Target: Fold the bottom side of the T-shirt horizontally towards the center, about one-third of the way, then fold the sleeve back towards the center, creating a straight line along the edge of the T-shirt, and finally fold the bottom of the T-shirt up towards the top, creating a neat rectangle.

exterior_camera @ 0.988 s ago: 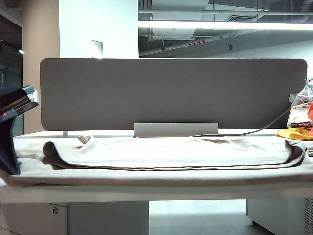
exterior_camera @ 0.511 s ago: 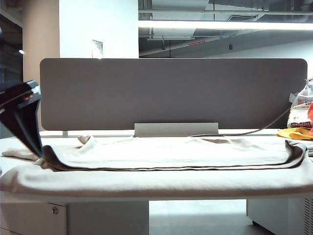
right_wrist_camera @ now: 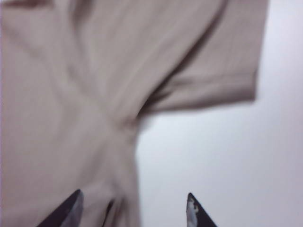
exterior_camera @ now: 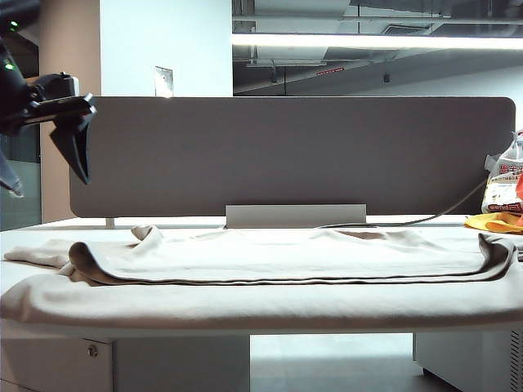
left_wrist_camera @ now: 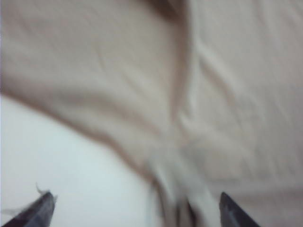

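- T-shirt (exterior_camera: 278,257): spread across white table (exterior_camera: 245,320), long edge folded over toward centre, sleeve (right_wrist_camera: 222,71) flat on tabletop.
- Left gripper (exterior_camera: 75,143): raised above shirt's left end, fingers apart, empty.
- Right gripper (right_wrist_camera: 132,210): over sleeve area, fingers apart, empty.
- Grey divider panel (exterior_camera: 294,155): upright behind table.

You've lifted the left end effector (exterior_camera: 82,155) from the T-shirt (exterior_camera: 270,253)'s left edge to well above it, in front of the grey divider panel (exterior_camera: 294,155). Its jaws now stand apart, holding nothing. The shirt's left fold has settled flatter.
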Tool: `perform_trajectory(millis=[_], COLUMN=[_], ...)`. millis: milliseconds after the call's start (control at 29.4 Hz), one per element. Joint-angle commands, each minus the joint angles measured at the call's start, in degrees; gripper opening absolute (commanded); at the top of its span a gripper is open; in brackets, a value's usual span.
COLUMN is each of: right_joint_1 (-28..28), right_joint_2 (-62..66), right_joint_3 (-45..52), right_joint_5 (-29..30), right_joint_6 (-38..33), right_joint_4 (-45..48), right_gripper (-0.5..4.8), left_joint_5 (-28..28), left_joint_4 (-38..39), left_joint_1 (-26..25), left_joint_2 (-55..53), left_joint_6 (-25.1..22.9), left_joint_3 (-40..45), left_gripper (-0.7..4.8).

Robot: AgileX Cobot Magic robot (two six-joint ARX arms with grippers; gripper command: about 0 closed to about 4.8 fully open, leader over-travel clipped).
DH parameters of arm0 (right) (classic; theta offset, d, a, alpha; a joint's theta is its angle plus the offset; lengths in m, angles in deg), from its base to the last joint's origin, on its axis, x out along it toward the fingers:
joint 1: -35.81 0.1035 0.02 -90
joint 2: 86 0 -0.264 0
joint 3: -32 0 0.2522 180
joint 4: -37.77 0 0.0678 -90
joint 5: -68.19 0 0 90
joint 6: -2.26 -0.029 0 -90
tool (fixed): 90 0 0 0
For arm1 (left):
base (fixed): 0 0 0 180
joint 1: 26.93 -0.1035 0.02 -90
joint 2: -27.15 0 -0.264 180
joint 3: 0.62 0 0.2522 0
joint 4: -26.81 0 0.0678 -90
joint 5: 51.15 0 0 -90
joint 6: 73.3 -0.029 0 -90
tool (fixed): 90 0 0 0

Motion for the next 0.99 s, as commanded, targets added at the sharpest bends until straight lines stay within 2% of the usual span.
perform_trajectory(millis=[34,204,409,579,715,988], right_joint_1=[0.0,-0.2,-0.3,-0.3,-0.4,-1.3], right_joint_2=[4.3,11.2,19.0,24.7,27.4,28.5], right_joint_3=[-4.5,-10.6,-16.3,-20.3,-22.5,-25.2], right_joint_5=[-0.6,-1.5,-1.7,-1.7,-2.0,-7.3], right_joint_6=[-0.2,-0.1,0.2,0.8,1.7,4.6], right_joint_4=[0.6,0.2,-0.9,-1.3,-1.3,-0.6], right_gripper=[2.71,2.32,2.3,2.82,2.85,3.17], left_joint_5=[-0.3,-0.6,-0.5,-0.6,-1.3,-2.4], left_joint_4=[1.4,0.9,2.8,5.8,6.0,5.7], left_joint_1=[-1.0,-4.1,-9.1,-11.1,-11.3,-11.3], left_joint_2=[-4.9,-11.8,-20.2,-26.5,-29.6,-34.9], left_joint_6=[-0.2,-0.2,-1.0,-3.2,-4.3,-5.4], left_joint_3=[-4.7,-10.5,-18.0,-23.7,-26.6,-31.3], left_gripper=[4.79,4.79,4.79,4.79,4.79,4.79])
